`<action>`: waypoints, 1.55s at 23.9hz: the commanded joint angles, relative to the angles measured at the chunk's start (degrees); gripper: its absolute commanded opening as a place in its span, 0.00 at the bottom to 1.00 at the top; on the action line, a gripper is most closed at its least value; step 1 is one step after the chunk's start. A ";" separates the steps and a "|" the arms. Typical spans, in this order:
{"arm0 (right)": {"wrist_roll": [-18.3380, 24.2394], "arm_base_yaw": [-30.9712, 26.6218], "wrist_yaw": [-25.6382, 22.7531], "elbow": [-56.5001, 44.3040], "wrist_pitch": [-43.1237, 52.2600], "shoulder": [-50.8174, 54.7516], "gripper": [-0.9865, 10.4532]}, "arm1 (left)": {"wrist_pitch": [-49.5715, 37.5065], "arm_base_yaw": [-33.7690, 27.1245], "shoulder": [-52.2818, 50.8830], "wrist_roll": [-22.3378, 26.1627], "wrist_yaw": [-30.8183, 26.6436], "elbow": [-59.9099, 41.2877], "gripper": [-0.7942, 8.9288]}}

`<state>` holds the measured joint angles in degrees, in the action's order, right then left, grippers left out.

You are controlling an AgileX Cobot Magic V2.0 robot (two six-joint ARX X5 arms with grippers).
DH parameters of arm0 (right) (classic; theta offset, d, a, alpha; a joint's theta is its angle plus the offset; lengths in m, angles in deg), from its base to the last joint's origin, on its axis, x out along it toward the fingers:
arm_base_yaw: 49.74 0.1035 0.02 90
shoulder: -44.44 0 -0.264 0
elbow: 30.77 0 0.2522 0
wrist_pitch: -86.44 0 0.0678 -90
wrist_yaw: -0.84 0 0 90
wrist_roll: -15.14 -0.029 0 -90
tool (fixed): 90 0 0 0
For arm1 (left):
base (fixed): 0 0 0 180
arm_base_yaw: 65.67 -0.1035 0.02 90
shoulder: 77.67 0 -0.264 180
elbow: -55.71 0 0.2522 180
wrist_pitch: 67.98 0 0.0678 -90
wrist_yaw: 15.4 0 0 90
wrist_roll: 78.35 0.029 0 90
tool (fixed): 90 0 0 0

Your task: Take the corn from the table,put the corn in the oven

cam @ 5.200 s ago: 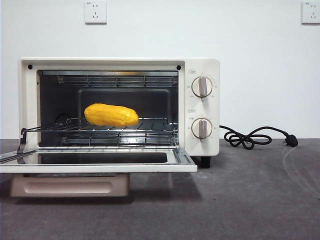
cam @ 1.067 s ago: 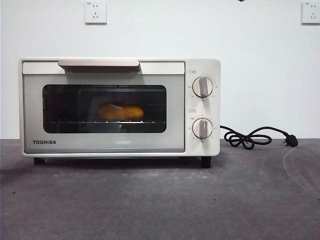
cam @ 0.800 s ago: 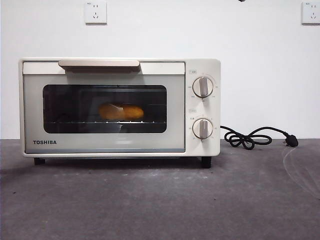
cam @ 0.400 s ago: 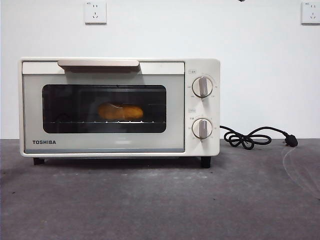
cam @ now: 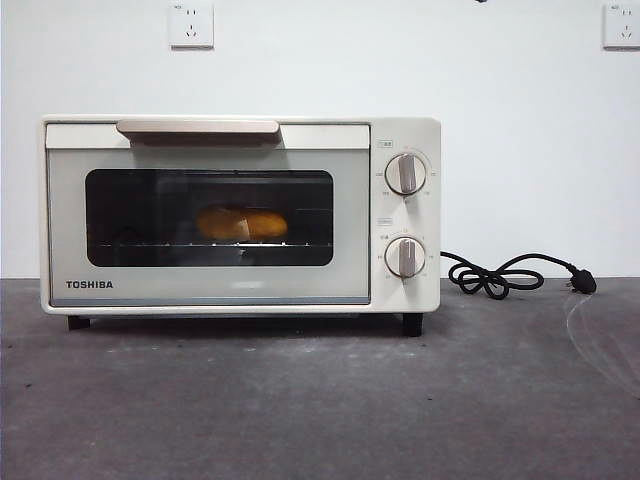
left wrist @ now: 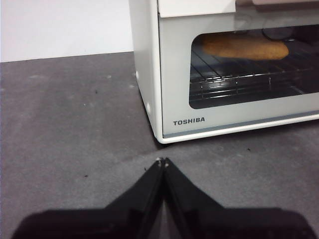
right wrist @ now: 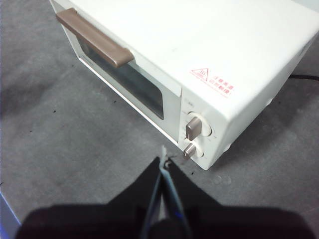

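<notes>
Front view: we are looking level across the dark grey tabletop (cam: pixel 320 410), working from left to right. We are finding the cream-white oven (cam: pixel 240 214) standing on it with its door shut, the bar handle (cam: pixel 197 127) lying along the top edge of the door and the TOSHIBA lettering sitting at the lower left corner of the door. Through the dark glass we are seeing the corn (cam: pixel 241 224) lying lengthwise on the wire rack (cam: pixel 210 244) inside the oven, roughly mid-width of the window. Moving right, we are noting two round knobs (cam: pixel 404 173), one above the other on the control panel. Further right, a black cord (cam: pixel 500 275) is lying coiled on the tabletop beside the oven, its plug resting near the wall. Two wall sockets (cam: pixel 191 24) are showing high on the white wall behind.

From the left wrist view, we are recording the left end effector (left wrist: pixel 162 162) hovering low over the tabletop just in front of the oven's lower front corner, apart from it, with its jaws pressed together and gripping nothing. From the right wrist view, we are recording the right end effector (right wrist: pixel 163 160) hanging above the knob end of the oven, jaws likewise together and carrying nothing.
</notes>
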<state>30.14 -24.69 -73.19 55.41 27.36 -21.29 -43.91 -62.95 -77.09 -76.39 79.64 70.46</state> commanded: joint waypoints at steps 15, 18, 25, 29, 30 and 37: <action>0.17 -0.02 -2.54 0.04 0.26 -0.15 0.08 | -0.85 -0.55 3.26 -0.39 -0.15 -0.39 0.08; 0.17 -0.02 -2.54 0.04 0.26 -0.15 0.08 | -0.85 -0.55 4.15 -0.39 -0.15 -0.39 0.08; 0.50 -0.02 -2.82 0.04 0.20 -0.15 0.08 | -0.85 -0.55 5.95 -0.39 -0.15 -0.39 0.08; 2.12 -1.29 -7.78 -0.02 1.42 -0.15 0.08 | -0.85 -0.55 7.32 -0.39 -0.15 -0.39 0.08; 2.19 -3.08 -8.09 -0.07 3.06 0.02 0.08 | -0.85 -0.55 7.74 -0.39 -0.15 -0.39 0.08; 1.27 -20.83 9.55 -13.53 26.71 11.91 0.08 | -0.87 -0.55 10.67 -0.39 -0.15 -0.39 0.08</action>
<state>31.81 -45.14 -63.95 43.45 54.22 -9.51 -44.39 -63.30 -66.41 -76.43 79.62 70.46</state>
